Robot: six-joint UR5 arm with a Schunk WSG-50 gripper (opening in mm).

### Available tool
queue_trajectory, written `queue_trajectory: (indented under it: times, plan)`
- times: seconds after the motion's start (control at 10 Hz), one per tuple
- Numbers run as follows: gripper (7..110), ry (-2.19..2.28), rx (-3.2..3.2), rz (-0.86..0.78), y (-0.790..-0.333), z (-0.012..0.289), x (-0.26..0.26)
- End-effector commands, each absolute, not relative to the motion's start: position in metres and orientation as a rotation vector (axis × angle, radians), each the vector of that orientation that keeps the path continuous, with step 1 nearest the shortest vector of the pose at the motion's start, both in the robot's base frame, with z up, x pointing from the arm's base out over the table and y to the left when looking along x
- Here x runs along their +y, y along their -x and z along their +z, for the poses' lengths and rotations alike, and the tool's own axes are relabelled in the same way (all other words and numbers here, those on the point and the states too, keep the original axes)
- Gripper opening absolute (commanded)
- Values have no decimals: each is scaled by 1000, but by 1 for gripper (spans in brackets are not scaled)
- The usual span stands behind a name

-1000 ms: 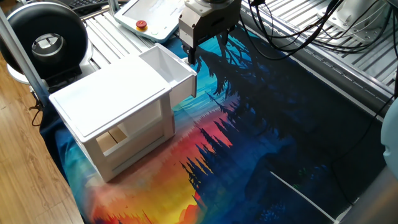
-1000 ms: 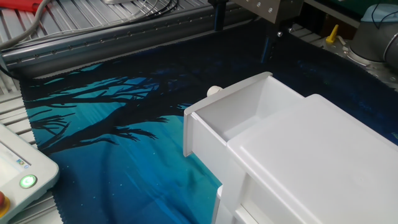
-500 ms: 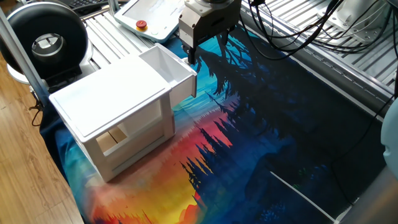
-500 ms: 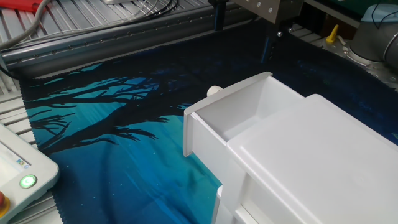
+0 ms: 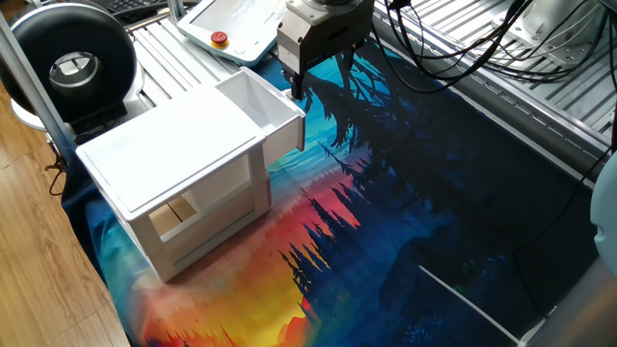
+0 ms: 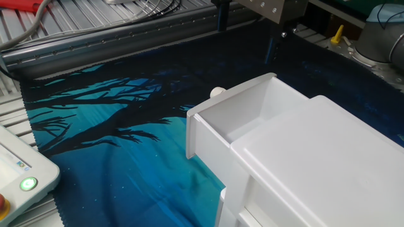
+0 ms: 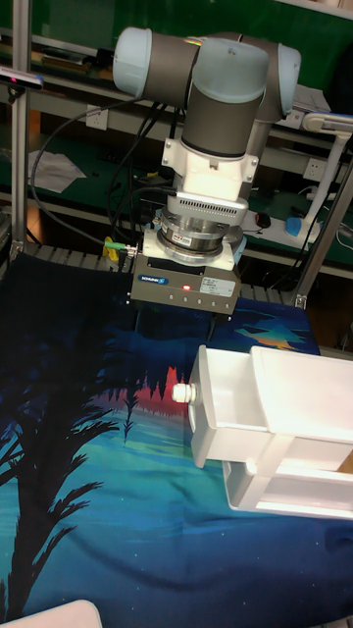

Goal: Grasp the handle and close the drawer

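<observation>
The white drawer stands pulled out of the small white cabinet, its inside bare. The handle, a tiny round whitish knob, sticks out of the front panel; in the view from the cabinet's side it is hidden. My gripper hangs just above and slightly behind the handle, apart from it. It is open, with its dark fingers spread wide and nothing between them. From the other side the gripper sits over the drawer's front edge.
A colourful forest-print cloth covers the table. A white pendant with a red button lies behind the cabinet, its green light showing. A black round device stands at the far left. Cables hang at the back right.
</observation>
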State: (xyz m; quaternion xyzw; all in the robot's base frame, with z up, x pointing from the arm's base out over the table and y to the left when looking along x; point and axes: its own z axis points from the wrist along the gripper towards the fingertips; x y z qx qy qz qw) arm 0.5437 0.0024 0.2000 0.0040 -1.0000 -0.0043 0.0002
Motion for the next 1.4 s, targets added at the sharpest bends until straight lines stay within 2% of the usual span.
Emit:
queue_trajectory:
  times: [0.0, 0.1, 1.3]
  plan:
    - [109, -12, -3141, -14, -544, 200, 5]
    - [7, -456, -3118, -101, -544, 200, 19]
    - [7, -314, -3114, -140, -540, 201, 23]
